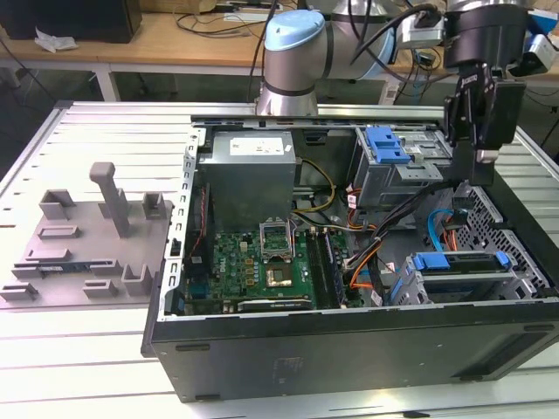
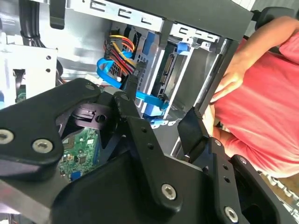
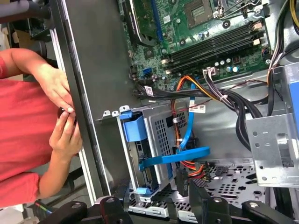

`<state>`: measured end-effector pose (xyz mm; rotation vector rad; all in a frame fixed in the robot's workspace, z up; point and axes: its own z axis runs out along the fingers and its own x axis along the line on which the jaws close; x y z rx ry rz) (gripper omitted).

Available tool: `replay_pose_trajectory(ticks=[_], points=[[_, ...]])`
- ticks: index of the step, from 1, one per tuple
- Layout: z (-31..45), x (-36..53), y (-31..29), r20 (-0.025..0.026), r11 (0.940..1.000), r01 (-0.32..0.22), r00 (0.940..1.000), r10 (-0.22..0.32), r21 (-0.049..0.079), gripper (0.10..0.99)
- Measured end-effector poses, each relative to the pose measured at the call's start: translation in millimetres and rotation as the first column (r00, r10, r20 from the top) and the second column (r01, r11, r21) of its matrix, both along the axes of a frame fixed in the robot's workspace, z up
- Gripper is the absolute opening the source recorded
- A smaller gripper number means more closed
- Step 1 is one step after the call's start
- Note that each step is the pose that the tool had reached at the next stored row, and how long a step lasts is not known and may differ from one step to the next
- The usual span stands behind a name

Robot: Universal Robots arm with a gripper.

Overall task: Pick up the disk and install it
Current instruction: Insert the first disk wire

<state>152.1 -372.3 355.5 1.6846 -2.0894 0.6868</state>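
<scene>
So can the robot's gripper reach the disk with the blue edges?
Probably yes: the gripper hangs open over the open case, close to the disk, holding nothing. A blue cable lies close and might get in the way.

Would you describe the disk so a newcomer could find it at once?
Start at the open computer case; look in its near corner at the exterior view's right. The disk is the flat metal slab with a blue rail, unlike the thin blue cable beside it.

The gripper (image 1: 476, 170) hangs over the open computer case (image 1: 349, 353) on the worktop (image 1: 79, 367). The disk (image 1: 460, 263) sits inside, below it.
</scene>
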Motion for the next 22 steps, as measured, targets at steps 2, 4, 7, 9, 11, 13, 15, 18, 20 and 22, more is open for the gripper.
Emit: replay_pose_trajectory(ticks=[2, 4, 7, 9, 11, 13, 15, 18, 20, 22], points=[[-2.6, 0.0, 2.4, -0.0013, 1.0000, 0.000, 1.0000, 0.000, -0.006, 0.624], [-4.7, 0.0, 4.8, -0.0054, 1.0000, 0.000, 1.0000, 0.000, -0.009, 0.608], [-7.6, 0.9, 6.2, -0.0185, 0.9999, -0.001, 0.9998, 0.000, -0.013, 0.412], [-8.9, 4.5, 6.6, -0.0285, 0.9999, -0.002, 0.9996, 0.001, -0.012, 0.412], [-10.5, 12.1, 6.8, -0.0432, 0.9999, -0.005, 0.9991, 0.004, -0.012, 0.412], [-12.4, 13.4, 7.3, -0.0483, 0.9999, -0.006, 0.9988, 0.006, -0.013, 0.412], [-15.2, 13.3, 8.4, -0.0502, 0.9998, -0.006, 0.9987, 0.005, -0.018, 0.412], [-20.7, 13.3, 11.1, -0.0512, 0.9995, -0.006, 0.9987, 0.005, -0.031, 0.412], [-23.3, 13.3, 12.2, -0.0519, 0.9992, -0.006, 0.9986, 0.004, -0.039, 0.412], [-26.3, 13.3, 13.7, -0.0527, 0.9987, -0.006, 0.9986, 0.004, -0.050, 0.412]])
